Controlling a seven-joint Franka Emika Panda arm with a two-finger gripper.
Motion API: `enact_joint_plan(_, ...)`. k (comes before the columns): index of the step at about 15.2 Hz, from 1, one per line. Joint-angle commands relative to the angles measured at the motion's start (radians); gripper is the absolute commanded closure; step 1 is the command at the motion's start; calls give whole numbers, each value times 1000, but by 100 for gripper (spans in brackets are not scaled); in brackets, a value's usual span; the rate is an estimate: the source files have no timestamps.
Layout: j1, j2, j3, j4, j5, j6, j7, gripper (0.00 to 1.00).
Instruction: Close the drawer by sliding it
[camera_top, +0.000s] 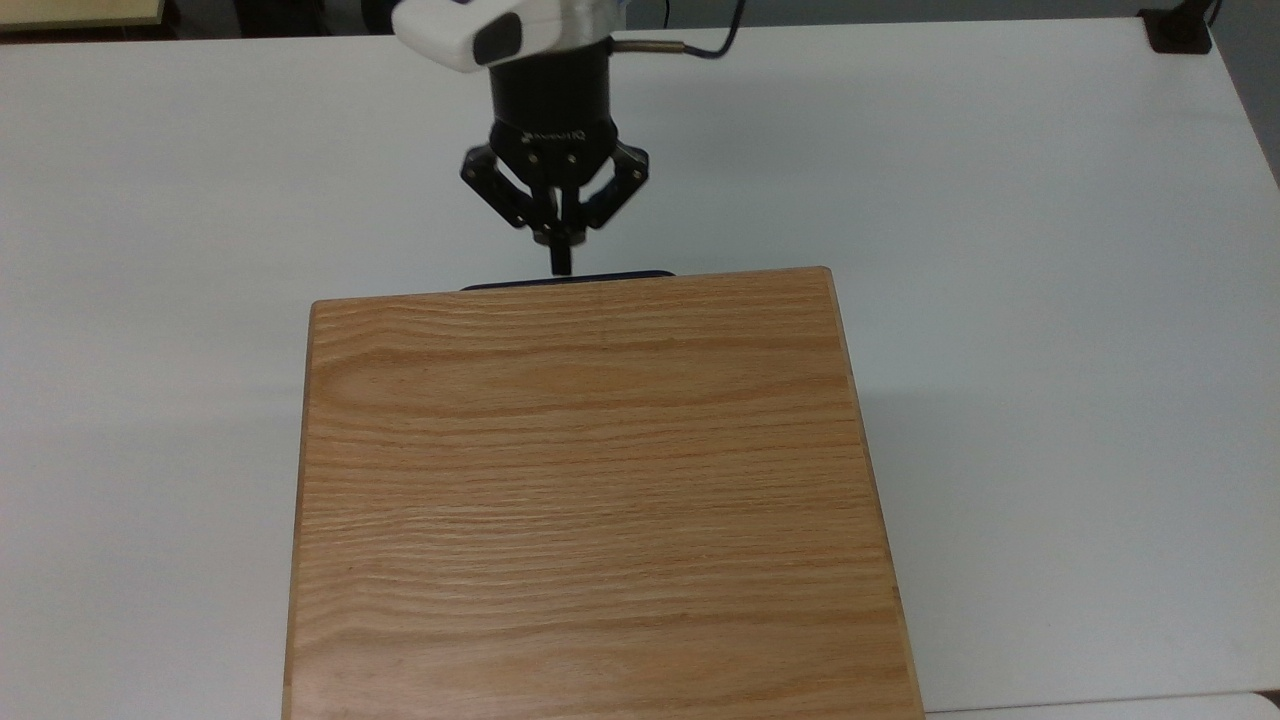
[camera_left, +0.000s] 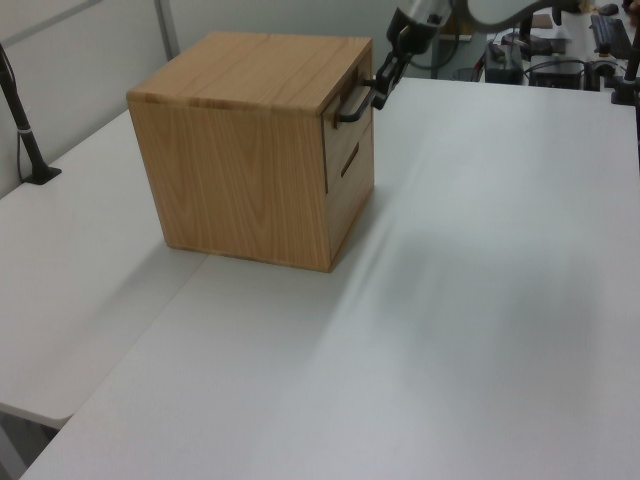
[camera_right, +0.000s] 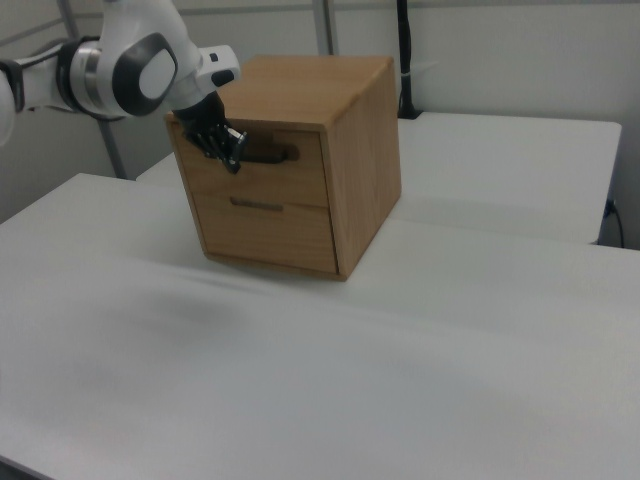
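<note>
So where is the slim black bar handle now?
In the right view, the slim black bar handle lies on the oak cabinet's upper front, right of the gripper.
</note>
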Motion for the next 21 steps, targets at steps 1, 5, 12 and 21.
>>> enact_joint_plan(1,-33,-125,-2,-8,-1,-330,-62,66)
enact_joint_plan(5,-61,-165,-4,-1,-1,-520,-53,0)
enact_joint_plan(12,-84,-161,-19,26,-13,-587,-8,0)
enact_joint_plan(21,-132,-158,-19,63,-13,-586,-14,0)
